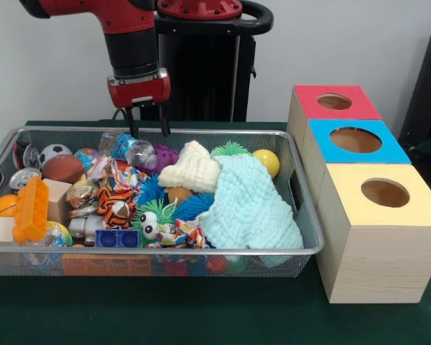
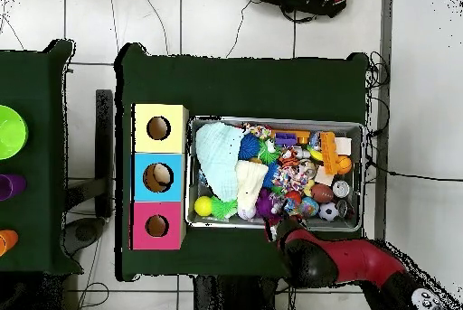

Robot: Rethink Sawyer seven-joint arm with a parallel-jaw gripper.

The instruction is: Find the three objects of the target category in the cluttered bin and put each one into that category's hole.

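The wire-mesh bin [image 1: 302, 251] fills the left and middle of the front view, crammed with toys under a mint knitted cloth [image 1: 250, 205] and a cream cloth [image 1: 192, 169], and the three wooden boxes stand at its three o'clock side, the blue-topped one with its round hole [image 1: 355, 139] between the red and yellow ones. The red arm comes down at about eleven o'clock, its gripper [image 1: 148, 126] hanging with jaws apart and empty just above a clear plastic bottle [image 1: 129, 149] with a blue label, which lies at the bin's far rim beside a purple spiky ball [image 1: 164, 155].
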